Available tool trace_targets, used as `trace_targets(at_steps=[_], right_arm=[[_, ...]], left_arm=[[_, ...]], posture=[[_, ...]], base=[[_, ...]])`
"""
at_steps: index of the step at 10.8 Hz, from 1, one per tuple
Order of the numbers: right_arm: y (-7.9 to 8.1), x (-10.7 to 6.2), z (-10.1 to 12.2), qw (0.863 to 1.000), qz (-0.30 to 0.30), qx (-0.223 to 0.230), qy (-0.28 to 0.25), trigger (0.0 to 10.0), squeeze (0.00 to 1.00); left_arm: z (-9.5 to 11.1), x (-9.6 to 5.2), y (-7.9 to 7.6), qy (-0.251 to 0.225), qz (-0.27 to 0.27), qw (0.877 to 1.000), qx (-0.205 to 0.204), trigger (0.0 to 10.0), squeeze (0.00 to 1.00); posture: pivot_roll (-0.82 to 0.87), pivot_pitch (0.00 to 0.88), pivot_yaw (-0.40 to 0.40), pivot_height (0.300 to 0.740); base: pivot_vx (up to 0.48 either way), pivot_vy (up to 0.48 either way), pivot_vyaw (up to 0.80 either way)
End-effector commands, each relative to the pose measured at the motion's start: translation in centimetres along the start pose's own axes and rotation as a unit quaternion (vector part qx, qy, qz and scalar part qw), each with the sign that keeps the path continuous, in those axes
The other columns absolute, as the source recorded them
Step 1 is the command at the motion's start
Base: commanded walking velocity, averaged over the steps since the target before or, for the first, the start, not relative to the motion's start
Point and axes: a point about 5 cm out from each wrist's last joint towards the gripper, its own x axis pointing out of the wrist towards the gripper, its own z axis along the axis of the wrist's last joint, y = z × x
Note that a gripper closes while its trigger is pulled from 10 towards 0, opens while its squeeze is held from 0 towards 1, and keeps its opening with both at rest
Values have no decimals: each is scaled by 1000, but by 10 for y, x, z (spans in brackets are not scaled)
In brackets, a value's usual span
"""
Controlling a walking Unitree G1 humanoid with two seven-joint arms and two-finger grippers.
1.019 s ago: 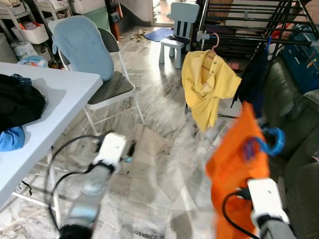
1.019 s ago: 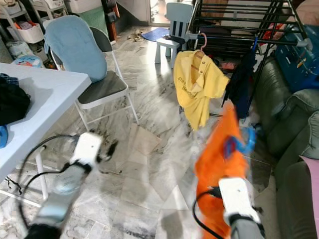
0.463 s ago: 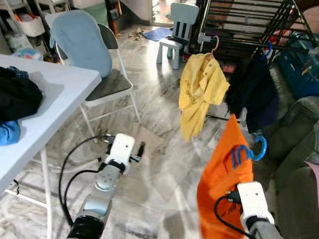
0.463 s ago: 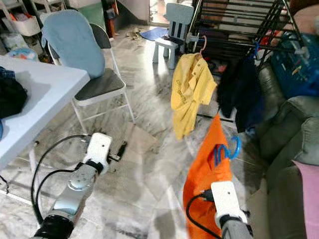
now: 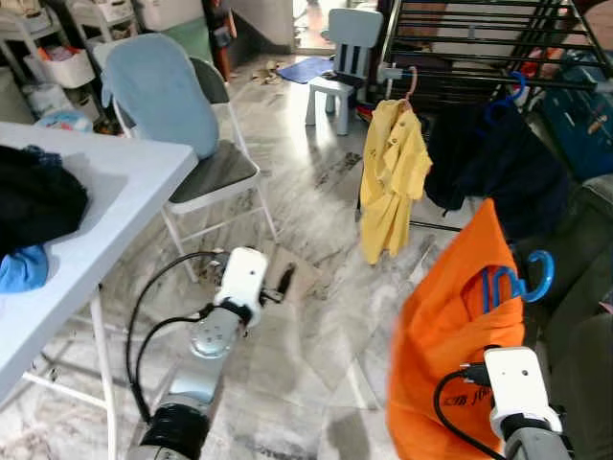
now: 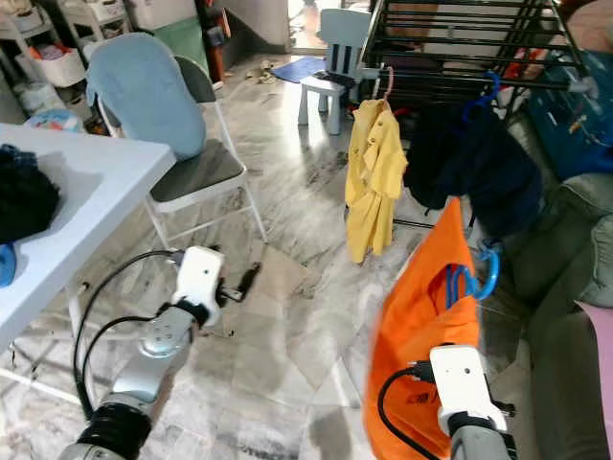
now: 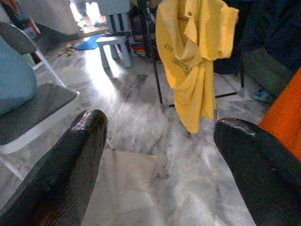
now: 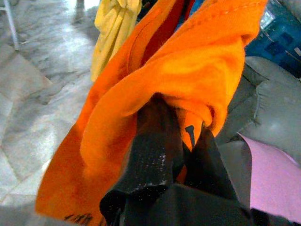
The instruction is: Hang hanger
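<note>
While the orange shirt (image 5: 450,335) is draped over it, the blue hanger (image 5: 512,285) is carried low on the robot's right, above the right arm's white wrist housing, with its hook (image 5: 539,276) curled out past the shirt's right edge toward the sofa (image 5: 584,287). Its long axis cannot be told, since the shoulders are hidden under the cloth; the shirt's peak is pointed upward and the cloth is hung down from it. In the right wrist view the right gripper (image 8: 176,136) is seen with its black fingers (image 8: 153,155) pressed together on a fold of orange fabric, the cloth bunched around and over their tips. The left gripper (image 7: 155,155) is held out low over the marble floor (image 5: 316,240), its two fingers (image 7: 77,160) wide apart with nothing between them. Ahead, a yellow shirt (image 5: 393,182) is hung on a pink hanger (image 5: 412,81) from the black drying rack (image 5: 479,48), just beside a dark garment (image 5: 508,163) on another blue hanger. A white table (image 5: 105,211) and a folding chair (image 5: 206,163) are seen on the left, and a small light-blue chair (image 5: 343,57) ahead, by the rack
</note>
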Motion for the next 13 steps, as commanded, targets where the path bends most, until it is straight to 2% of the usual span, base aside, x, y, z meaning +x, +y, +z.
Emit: trace_targets(at_steps=[1,2,5,9,13], right_arm=[[-10,-2,10,999,-28,-2,-21,10000,0],[-13,-4,10,999,-34,-2,-19,10000,0],[-5,-3,14,999,-19,-14,-23,10000,0],[-4,1,18,999,-10,-29,-24,10000,0],[7,-3,12,1000,-6,-26,-16,10000,0]], left_arm=[[1,2,2,0,-6,1000,0,10000,0],[2,4,0,-1,-12,1000,-7,10000,0],[6,7,-3,-8,-20,1000,-14,10000,0],[3,7,-7,-5,-26,999,-24,10000,0],[0,7,-11,3,-40,999,-26,10000,0]], posture=[[-85,0,63,740],[-89,0,65,740],[-88,0,54,740],[-87,0,49,740],[-98,0,63,740]], base=[[251,0,-694],[292,0,-700],[351,0,-577],[382,0,0],[425,0,0]])
